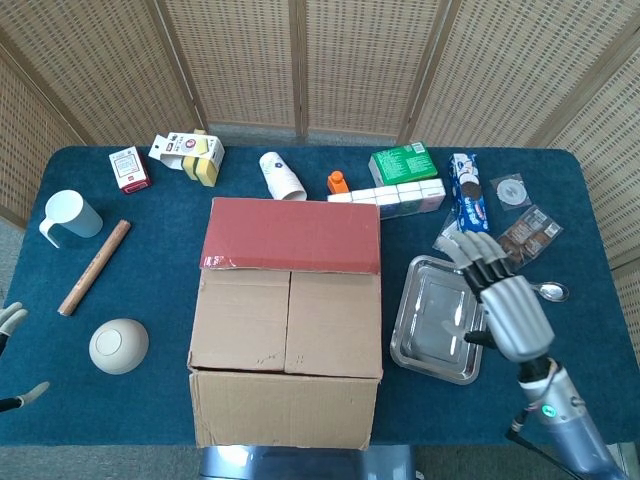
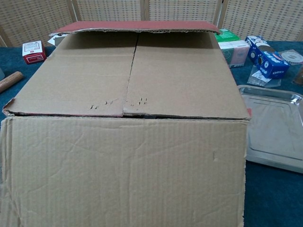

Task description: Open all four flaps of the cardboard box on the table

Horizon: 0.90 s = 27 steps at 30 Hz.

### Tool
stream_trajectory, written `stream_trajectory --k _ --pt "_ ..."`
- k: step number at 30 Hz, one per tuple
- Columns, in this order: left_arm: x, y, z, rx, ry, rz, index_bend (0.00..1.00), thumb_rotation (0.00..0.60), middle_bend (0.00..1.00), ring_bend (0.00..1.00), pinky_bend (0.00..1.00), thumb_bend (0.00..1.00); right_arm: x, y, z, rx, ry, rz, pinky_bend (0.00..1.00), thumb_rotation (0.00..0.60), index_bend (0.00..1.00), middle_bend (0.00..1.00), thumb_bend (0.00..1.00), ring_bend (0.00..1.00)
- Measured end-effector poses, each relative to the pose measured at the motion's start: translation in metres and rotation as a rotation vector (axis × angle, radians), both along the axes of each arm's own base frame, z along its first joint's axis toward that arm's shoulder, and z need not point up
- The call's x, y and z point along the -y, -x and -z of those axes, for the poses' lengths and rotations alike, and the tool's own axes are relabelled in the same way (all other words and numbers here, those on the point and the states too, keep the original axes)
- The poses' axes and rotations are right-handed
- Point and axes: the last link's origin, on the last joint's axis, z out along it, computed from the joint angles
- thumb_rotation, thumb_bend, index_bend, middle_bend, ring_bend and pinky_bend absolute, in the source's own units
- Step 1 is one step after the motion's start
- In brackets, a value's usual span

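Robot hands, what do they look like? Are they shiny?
Yes. The right hand is silvery grey metal with black segments along the fingers and pale tips. Its wrist has a small green light and a dark cable. Only pale fingertips of the left hand show at the picture's edge.

- A folding screen (image 1: 300,60) of woven rattan panels in pale wooden frames stands behind the table, angling forward at both sides.
- The table (image 1: 160,290) is covered in dark blue cloth.
- A strip of grey floor (image 1: 300,133) shows between the screen and the table's far edge.
- Light is even and soft.
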Motion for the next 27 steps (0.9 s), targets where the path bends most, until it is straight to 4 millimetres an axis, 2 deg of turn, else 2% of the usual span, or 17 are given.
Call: stream_trajectory --k 11,15,22,27 --pt "0.004 -0.003 0.000 0.000 -0.012 0.024 0.00 0.600 0.00 0.00 0.09 0.15 0.032 -0.051 0.053 -0.026 -0.090 -0.059 0.00 0.600 0.00 0.00 0.00 0.00" --pt "0.003 -0.003 0.001 0.000 -0.006 0.022 0.00 0.600 0.00 0.00 0.09 0.15 0.041 -0.060 0.070 -0.049 -0.085 -0.063 0.00 0.600 0.00 0.00 0.00 0.00" --pt "0.002 -0.001 0.002 0.001 -0.009 0.011 0.00 0.600 0.00 0.00 0.09 0.15 0.072 -0.071 0.098 -0.105 -0.038 -0.020 0.00 0.600 0.00 0.00 0.00 0.00" --pt "0.000 0.002 0.001 0.005 -0.014 0.003 0.00 0.600 0.00 0.00 0.09 0.15 0.086 -0.082 0.117 -0.120 0.024 -0.016 0.00 0.600 0.00 0.00 0.02 0.00"
